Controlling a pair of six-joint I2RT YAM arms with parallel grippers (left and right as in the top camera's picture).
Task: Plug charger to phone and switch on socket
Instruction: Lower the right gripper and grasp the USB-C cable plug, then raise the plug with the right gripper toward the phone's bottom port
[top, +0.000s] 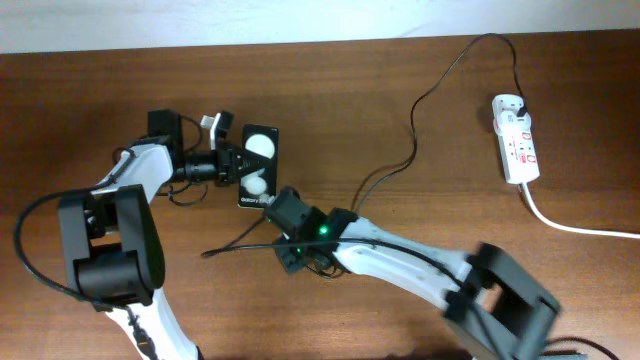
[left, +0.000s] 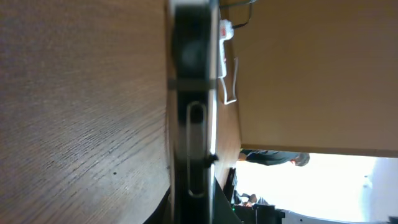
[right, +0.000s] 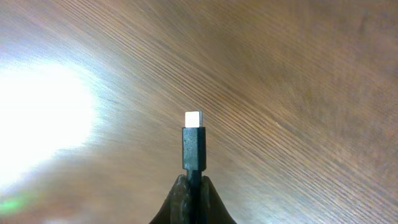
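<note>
The left claw is clenched on a side edge of the phone, which is held screen up above the table. The right claw grasps the charger near its tip, close to the phone's end. The socket lies well apart.

Black phone, black charger, white socket, brown table.

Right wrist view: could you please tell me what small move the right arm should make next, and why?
Probably swing the right gripper toward the glossy black phone: its thin black charger connector faces only wooden table, no port in sight.
</note>
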